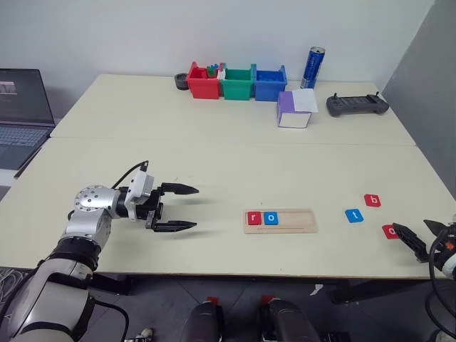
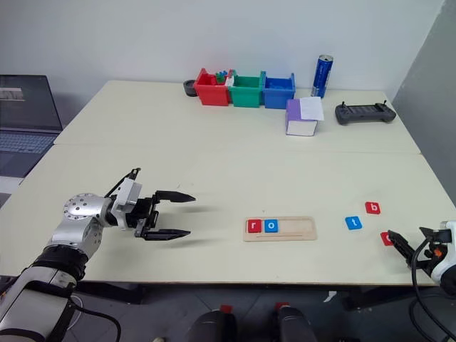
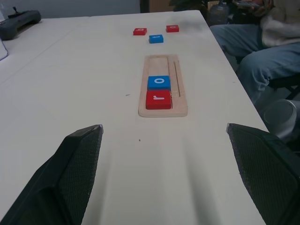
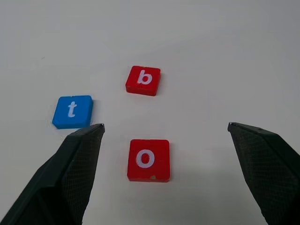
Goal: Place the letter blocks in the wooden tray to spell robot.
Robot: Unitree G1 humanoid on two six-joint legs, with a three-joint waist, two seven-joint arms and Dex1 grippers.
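The wooden tray [image 1: 281,221] lies near the table's front edge, holding a red r block [image 1: 254,218] and a blue o block [image 1: 271,218] at its left end. To its right on the table lie a blue t block [image 1: 354,215], a red b block [image 1: 372,200] and a red o block [image 1: 390,231]. My right gripper [image 1: 417,235] is open at the front right, its fingers pointing at the red o block [image 4: 148,160], which lies on the table beyond and below them. My left gripper [image 1: 187,207] hovers open left of the tray, empty.
Red, green and blue bins [image 1: 236,82], a blue can [image 1: 313,68], a purple-and-white box [image 1: 295,110] and a black controller [image 1: 358,105] stand at the back. A laptop [image 1: 23,114] sits at the far left. A seated person's legs [image 3: 262,51] are beyond the table edge.
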